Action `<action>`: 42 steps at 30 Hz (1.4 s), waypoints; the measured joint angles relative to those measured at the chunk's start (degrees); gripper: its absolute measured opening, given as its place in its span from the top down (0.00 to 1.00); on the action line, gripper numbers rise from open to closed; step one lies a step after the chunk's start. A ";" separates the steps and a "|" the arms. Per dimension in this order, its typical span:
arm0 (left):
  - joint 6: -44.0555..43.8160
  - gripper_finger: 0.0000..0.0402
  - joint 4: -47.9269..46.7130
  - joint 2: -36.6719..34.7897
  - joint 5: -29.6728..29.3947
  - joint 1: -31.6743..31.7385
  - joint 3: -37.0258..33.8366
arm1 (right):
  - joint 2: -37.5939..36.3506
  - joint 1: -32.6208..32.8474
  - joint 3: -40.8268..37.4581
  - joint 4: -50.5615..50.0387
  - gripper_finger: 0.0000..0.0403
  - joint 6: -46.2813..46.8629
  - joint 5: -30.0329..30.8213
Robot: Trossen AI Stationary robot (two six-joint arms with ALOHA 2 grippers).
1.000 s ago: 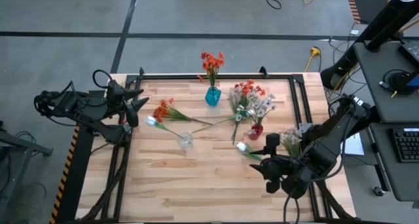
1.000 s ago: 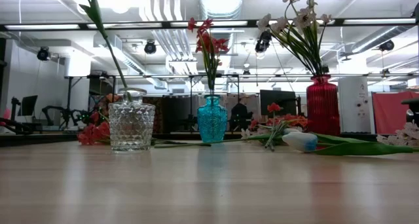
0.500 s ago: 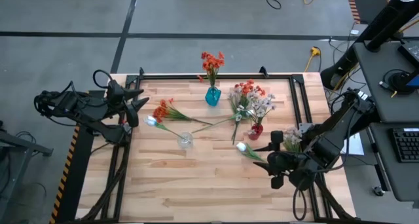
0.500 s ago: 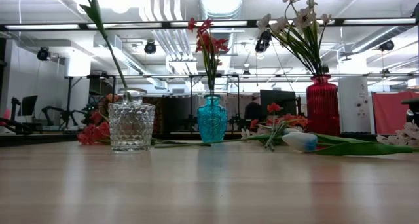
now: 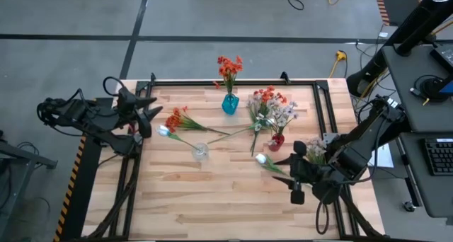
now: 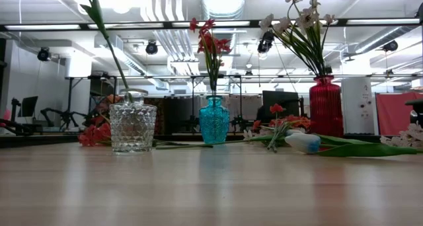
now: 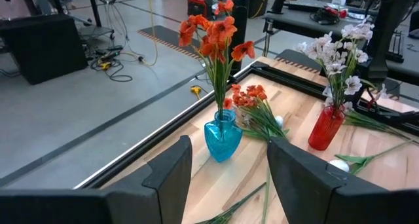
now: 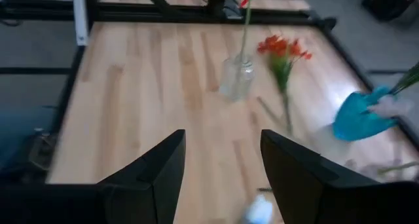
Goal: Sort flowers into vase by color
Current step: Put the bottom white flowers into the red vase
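Your left end effector [image 5: 146, 114] hangs at the left edge of the wooden tabletop [image 5: 226, 199], fingers parted, nothing between them. In its wrist view the gap frames the blue vase.

Your right end effector [image 5: 296, 173] is held well above the tabletop's right front area, fingers apart and empty. Below it lies a white tulip bud [image 5: 261, 158] on its green stem, flat on the wood; you are not touching it.

Vases, three upright:
- Blue vase [image 5: 230, 104] near the far edge, holding orange-red blossoms [image 5: 228, 66].
- Red vase [image 5: 276, 141] right of centre, holding pale pink-white blossoms [image 5: 283, 116].
- Clear glass vase [image 5: 201, 151] near centre, holding one green stem that leans left in the low view; its blossom reaches out of that picture.

Loose flowers on the tabletop:
- An orange-red spray [image 5: 177, 119] at the left, stem running toward the centre.
- An orange-red cluster [image 5: 267, 96] lying between the blue and red vases, stems trailing toward the front.
- A pale pink-white bunch [image 5: 314, 149] at the right edge, close to your right arm.
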 joint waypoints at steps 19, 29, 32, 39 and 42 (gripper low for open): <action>-0.26 0.55 0.02 2.20 2.01 0.00 0.00 | 0.03 0.02 0.38 -27.39 0.52 48.45 -23.53; -0.25 0.55 0.00 1.93 2.03 0.00 0.00 | 0.51 0.00 -3.06 -37.49 0.52 65.44 -28.17; -0.26 0.55 0.00 1.91 2.00 0.00 0.00 | 0.77 0.02 -4.21 -37.50 0.52 66.18 -28.32; -0.24 0.55 0.00 1.93 1.50 0.00 0.00 | 0.79 0.00 -6.90 -37.98 0.51 73.74 -32.20; -0.33 0.55 0.00 1.91 1.38 0.00 0.00 | 0.79 0.01 -8.81 -38.49 0.48 77.43 -33.12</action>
